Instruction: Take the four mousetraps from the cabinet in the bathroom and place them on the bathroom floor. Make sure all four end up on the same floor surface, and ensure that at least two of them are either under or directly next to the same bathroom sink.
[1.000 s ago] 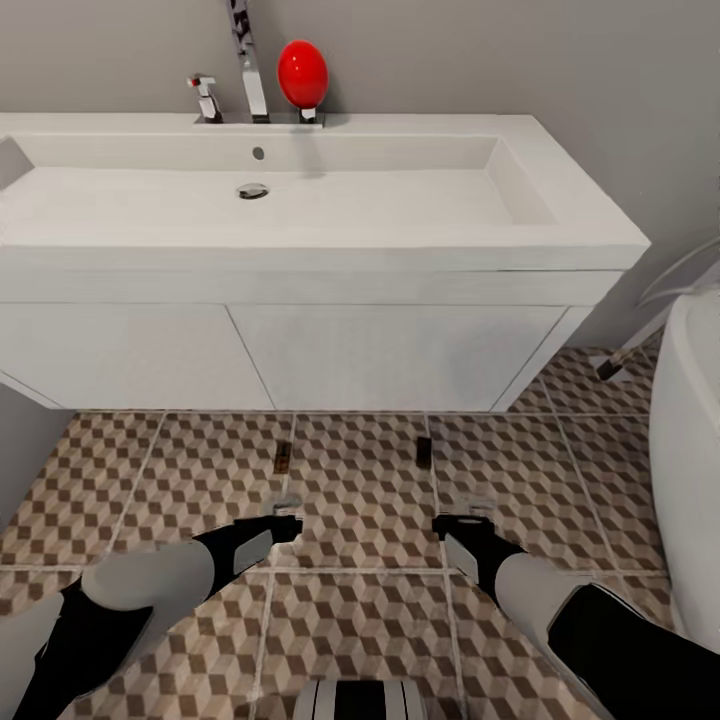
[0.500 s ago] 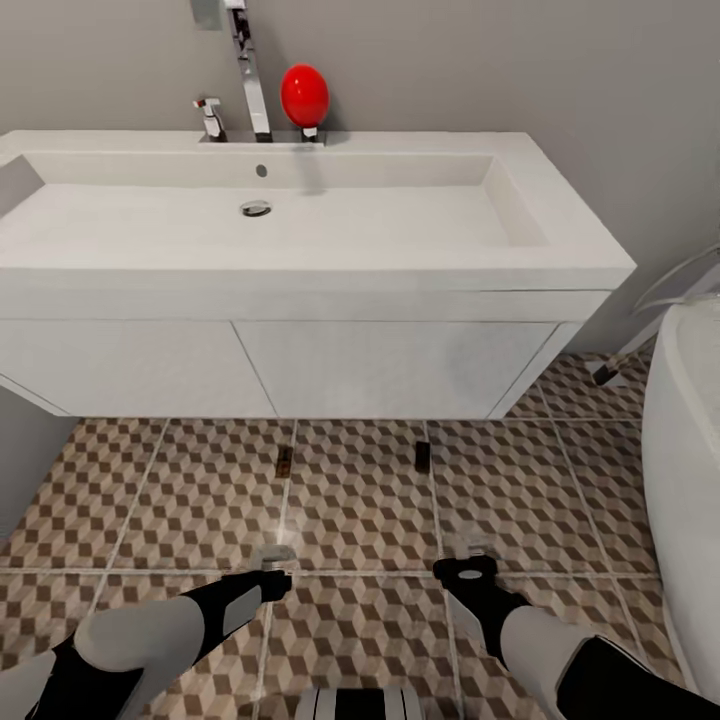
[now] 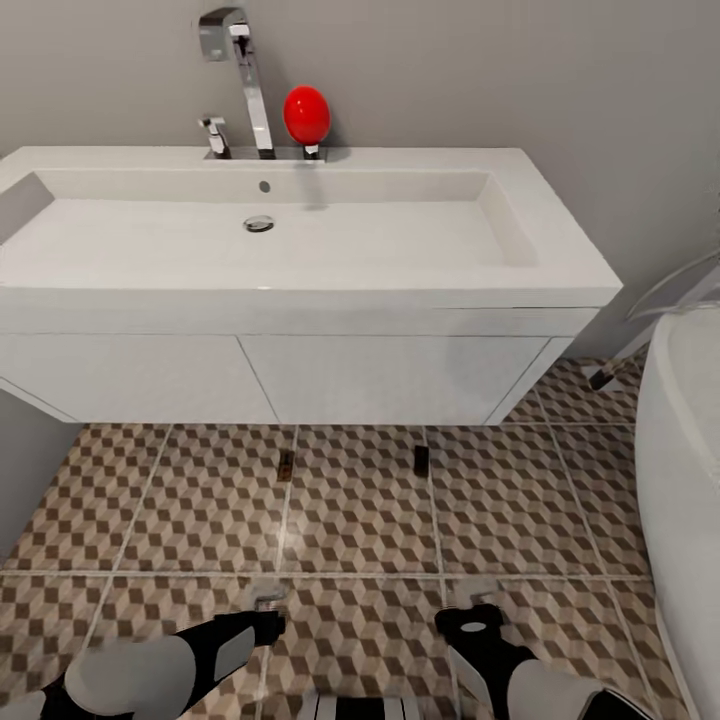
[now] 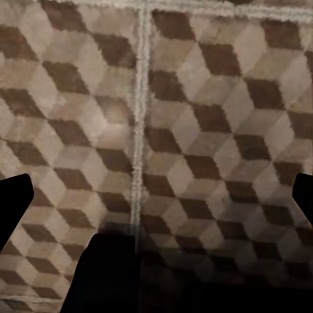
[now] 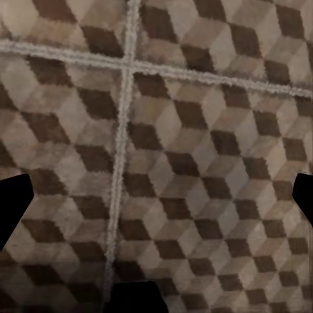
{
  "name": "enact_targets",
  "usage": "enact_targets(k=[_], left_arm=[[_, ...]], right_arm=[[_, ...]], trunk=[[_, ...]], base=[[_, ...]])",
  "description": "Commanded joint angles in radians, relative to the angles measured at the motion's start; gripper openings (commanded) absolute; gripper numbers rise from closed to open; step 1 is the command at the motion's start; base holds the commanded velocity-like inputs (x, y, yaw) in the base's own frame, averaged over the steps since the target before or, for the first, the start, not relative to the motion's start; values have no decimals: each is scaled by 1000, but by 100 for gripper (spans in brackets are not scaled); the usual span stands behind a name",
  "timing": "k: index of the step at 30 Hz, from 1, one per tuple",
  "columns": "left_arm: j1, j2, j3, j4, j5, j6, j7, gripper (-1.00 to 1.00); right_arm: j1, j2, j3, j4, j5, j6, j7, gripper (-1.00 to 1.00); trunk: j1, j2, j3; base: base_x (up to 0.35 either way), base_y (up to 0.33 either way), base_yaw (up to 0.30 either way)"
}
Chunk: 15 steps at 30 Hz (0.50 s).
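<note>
Two mousetraps lie flat on the cube-patterned bathroom floor (image 3: pixel 360 510), just in front of the white vanity: one small dark plate (image 3: pixel 285 461) to the left and another (image 3: pixel 421 459) to the right. The sink (image 3: pixel 300 235) sits above them. My left gripper (image 3: pixel 266 600) hovers over the tiles, well short of the left trap. My right gripper (image 3: pixel 476 598) does the same short of the right trap. Both are open and empty. In each wrist view the dark fingertips (image 4: pixel 13 202) (image 5: pixel 13 199) stand wide apart over bare floor tiles (image 4: pixel 195 130) (image 5: pixel 195 150). The cabinet is out of view.
A white rounded tub or fixture (image 3: pixel 685 480) stands at the right edge, with a hose end (image 3: pixel 600 378) beside it. A grey wall (image 3: pixel 20 460) closes the left. A chrome faucet (image 3: pixel 245 75) and a red egg-shaped object (image 3: pixel 306 113) stand behind the basin.
The camera has shifted, so the sink sits lower in the picture. Both grippers have drawn back from the two mousetraps toward the robot; the traps have stayed in place.
</note>
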Motion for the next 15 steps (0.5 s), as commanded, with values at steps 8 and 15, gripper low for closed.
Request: enact_targets(k=[8, 15], left_arm=[[62, 22, -3, 0, 1, -10, 4, 100], [123, 31, -4, 2, 1, -16, 4, 100]], right_arm=[[85, 0, 9, 15, 17, -70, -3, 100], [163, 1, 8, 18, 89, -103, -3, 100]], trunk=[[-31, 56, 25], [-58, 105, 47]], base=[[0, 0, 0], [0, 0, 0]])
